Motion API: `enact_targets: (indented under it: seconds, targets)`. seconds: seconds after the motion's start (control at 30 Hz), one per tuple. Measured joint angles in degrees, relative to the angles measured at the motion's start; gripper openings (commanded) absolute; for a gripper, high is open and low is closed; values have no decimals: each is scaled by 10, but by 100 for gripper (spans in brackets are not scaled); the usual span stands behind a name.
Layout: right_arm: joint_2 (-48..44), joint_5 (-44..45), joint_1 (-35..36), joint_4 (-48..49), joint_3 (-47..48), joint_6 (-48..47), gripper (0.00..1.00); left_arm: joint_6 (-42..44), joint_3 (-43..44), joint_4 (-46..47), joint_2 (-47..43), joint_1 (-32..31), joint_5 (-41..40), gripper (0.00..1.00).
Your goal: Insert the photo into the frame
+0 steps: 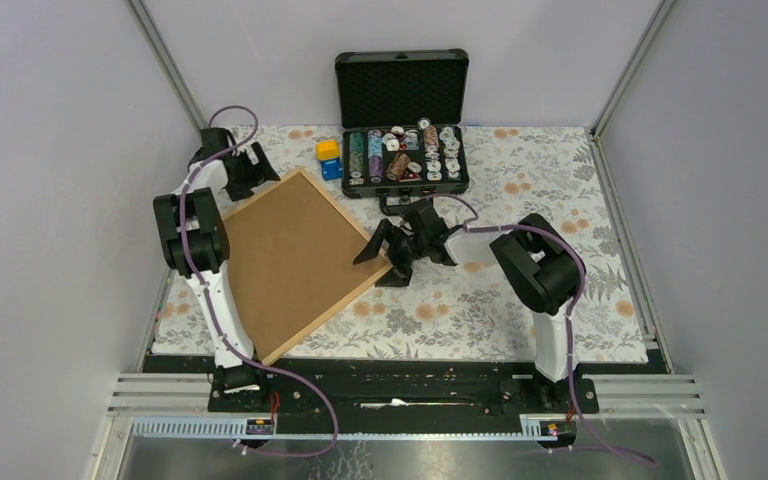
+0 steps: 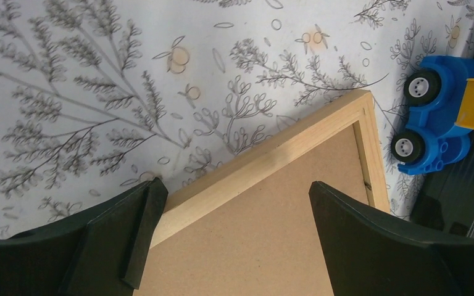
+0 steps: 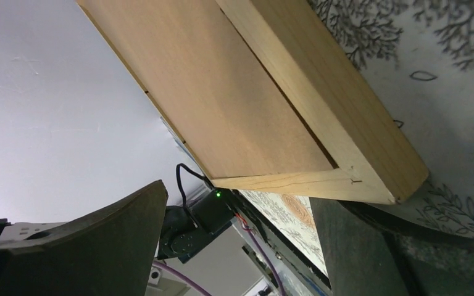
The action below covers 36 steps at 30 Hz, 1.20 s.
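Left of centre on floral tablecloth (image 1: 520,300): one frame (image 2: 265,159), thin light wood, brown hardboard backing (image 1: 290,255) uppermost. Upper centre: one open black case (image 1: 401,88) of poker chips, with one blue-and-yellow toy truck (image 1: 329,158) beside. Two grippers: left gripper (image 1: 248,168) at far frame corner, right gripper (image 1: 388,255) at right corner, jaws of both apart, gripping nothing.

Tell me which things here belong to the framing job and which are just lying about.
Job: wooden frame, hardboard backing lying in it; the photo is not in view.
Lying about: open poker chip case, blue and yellow toy truck.
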Motion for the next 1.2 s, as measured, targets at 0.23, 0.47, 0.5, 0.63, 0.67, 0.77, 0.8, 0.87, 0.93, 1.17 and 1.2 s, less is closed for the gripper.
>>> enact_targets:
  seconds: [0.23,0.47,0.5,0.63,0.67,0.77,0.8,0.87,0.93,1.17,1.2]
  targets:
    - [16,-28,-46,-89,50,-59,93,-26,-128,93,-70,12,0,98]
    - [64,-40,-116,-244,171,-181,94,-73,-230,127,-137,19,2,99]
    - [69,-34,-122,-260,186,-198,94,-78,-237,123,-143,19,1,99]
    - [71,-9,-128,-313,212,-265,87,-83,-258,94,-165,19,-2,99]
    - [69,-6,-128,-316,211,-276,83,-83,-261,91,-168,19,-2,99]
    - [53,4,-132,-313,187,-305,71,-85,-273,80,-177,19,-1,99]
    - [47,6,-134,-312,177,-312,68,-86,-276,74,-179,19,-1,99]
    - [37,12,-138,-312,158,-322,60,-90,-282,66,-184,19,3,99]
    - [34,14,-140,-313,152,-331,53,-92,-285,61,-188,17,4,99]
    - [26,4,-147,-298,129,-345,52,-101,-301,71,-197,20,6,99]
    - [22,5,-147,-294,122,-348,50,-103,-301,71,-197,21,8,99]
